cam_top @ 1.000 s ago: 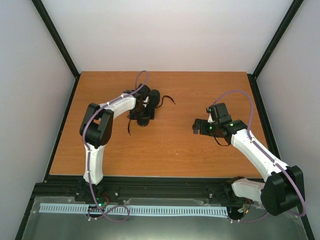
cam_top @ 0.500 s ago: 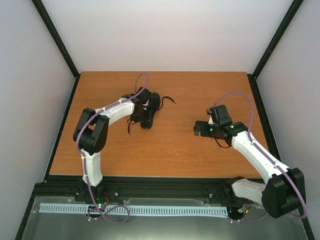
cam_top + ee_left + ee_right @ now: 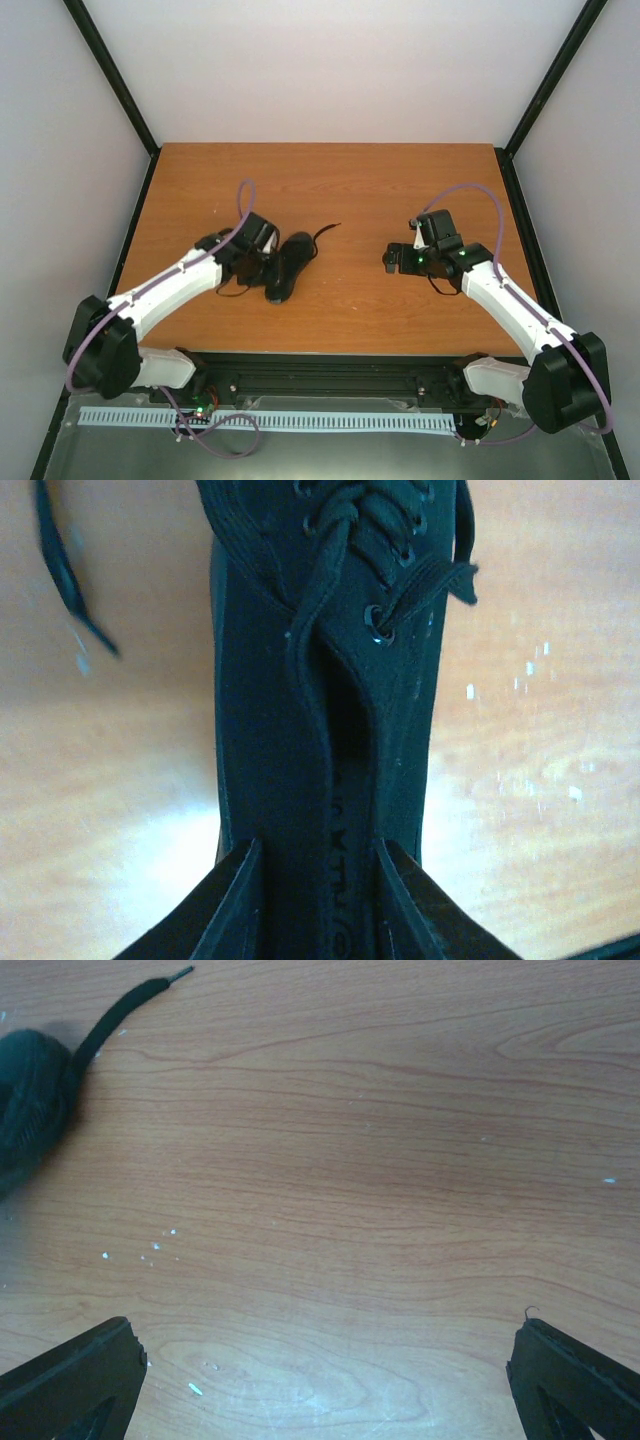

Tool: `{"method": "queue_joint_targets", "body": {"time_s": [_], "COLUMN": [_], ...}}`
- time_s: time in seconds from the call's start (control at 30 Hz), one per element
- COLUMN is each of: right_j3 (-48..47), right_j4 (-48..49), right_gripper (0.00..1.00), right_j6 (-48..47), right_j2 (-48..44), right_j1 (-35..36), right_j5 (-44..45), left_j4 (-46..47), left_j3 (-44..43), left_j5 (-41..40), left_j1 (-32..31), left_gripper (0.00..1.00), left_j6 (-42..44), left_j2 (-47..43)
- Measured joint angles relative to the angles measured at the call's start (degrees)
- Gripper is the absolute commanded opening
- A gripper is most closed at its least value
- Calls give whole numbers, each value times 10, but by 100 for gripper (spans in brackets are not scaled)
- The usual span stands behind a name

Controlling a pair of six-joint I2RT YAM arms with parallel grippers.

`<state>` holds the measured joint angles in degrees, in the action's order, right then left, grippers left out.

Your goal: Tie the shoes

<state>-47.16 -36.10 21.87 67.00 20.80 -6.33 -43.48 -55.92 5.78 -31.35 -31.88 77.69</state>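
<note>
Reading the table [image 3: 420, 180] left to right. The left arm reaches in low from the near-left corner. The left gripper [image 3: 317, 865] is pinching the black sneaker [image 3: 290, 265] at its heel end. In the wrist view one finger sits on each side of the collar, which looks squeezed narrow between them.

The sneaker is held up off the wood left of centre, about midway between the near and far edges. Its long axis runs straight away from the left gripper, heel at the fingers, eyelets and toe beyond. From above that axis slants near-left to far-right.

Laces are untied. One loose lace [image 3: 62, 575] shows just beside the shoe. The other lace end [image 3: 328, 228] trails off the far-right tip toward the table's middle.

The right gripper [image 3: 391, 258] hovers over bare wood, well apart to the right of the sneaker, jaws spread wide, holding nothing. Its wrist view catches only the toe and that trailing lace, at far left.

Judgement: the left arm has the shoe. The right must travel left, and the lace end pointing its way is the nearest free piece.
</note>
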Motion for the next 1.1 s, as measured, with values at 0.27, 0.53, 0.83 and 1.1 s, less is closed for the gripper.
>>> {"method": "queue_joint_targets", "body": {"time_s": [0.27, 0.53, 0.83, 1.1], "right_j3": [13, -5, -86, -188], "right_j4": [17, 40, 64, 72], "right_gripper": [100, 100, 99, 69], "right_j6": [5, 18, 43, 57], "right_j2": [19, 84, 223, 359], "right_j1": [17, 61, 125, 194], "right_j5": [-24, -18, 16, 57], "left_j4": [24, 10, 8, 51], "left_j3": [82, 47, 18, 63], "left_j5": [16, -35, -172, -246], "left_j1": [-154, -198, -130, -66], "left_gripper": [74, 100, 100, 100], "left_j6": [-153, -174, -136, -132], "left_j2": [-115, -123, -84, -30]}}
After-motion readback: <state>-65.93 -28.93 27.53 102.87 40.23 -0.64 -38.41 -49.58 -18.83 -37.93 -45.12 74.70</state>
